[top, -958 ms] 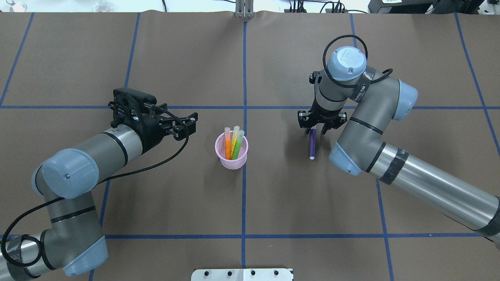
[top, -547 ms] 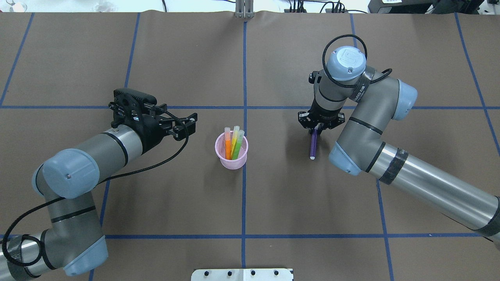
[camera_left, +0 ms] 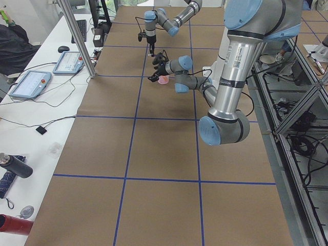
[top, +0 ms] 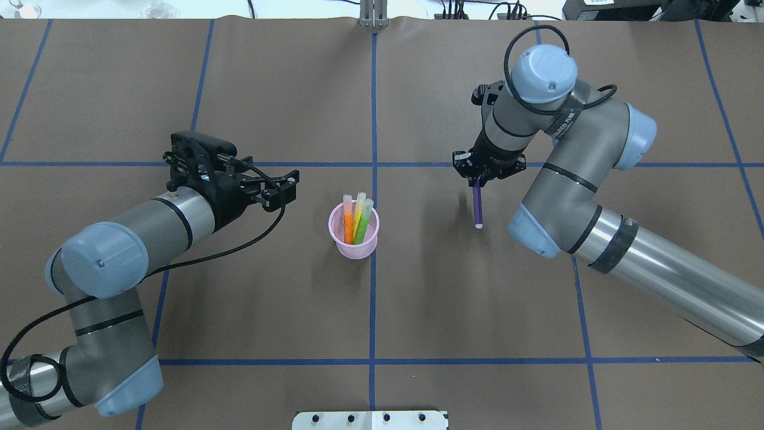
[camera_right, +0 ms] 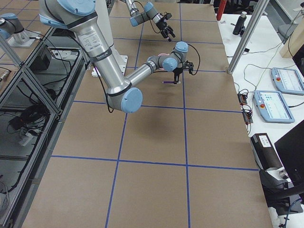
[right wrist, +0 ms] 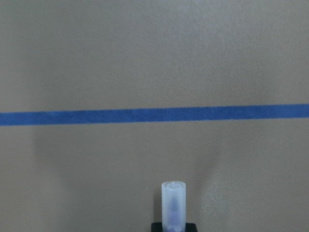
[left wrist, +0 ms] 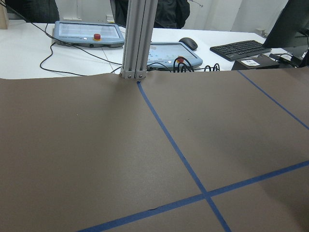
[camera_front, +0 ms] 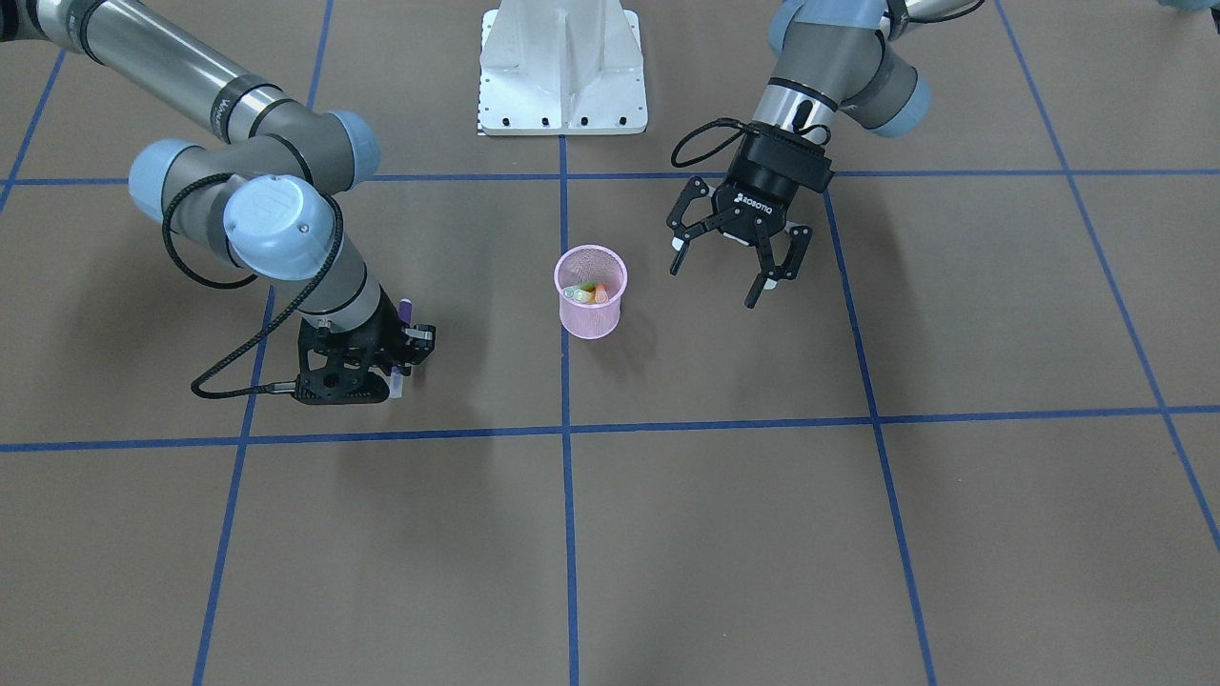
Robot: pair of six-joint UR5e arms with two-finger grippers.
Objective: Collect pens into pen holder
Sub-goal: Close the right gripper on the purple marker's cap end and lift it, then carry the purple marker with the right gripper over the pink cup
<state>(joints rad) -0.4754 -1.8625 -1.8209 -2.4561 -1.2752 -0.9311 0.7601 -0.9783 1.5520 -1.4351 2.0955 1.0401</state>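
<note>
The pink mesh pen holder stands upright near the table's middle, also in the front view. An orange pen, a yellow pen and a green pen stand in it. My right gripper is shut on the purple pen and holds it off the table, right of the holder. The pen's pale cap shows in the right wrist view. In the front view the gripper hides most of this pen. My left gripper is open and empty, left of the holder, but right of it in the front view.
Brown paper with a grid of blue tape covers the table. The white robot base plate is at the robot's side. An aluminium post stands at the far edge, with pendants and a keyboard beyond it.
My right gripper closed on the purple pen, then rose and moved a little away from the robot with it. The left arm barely moved.
</note>
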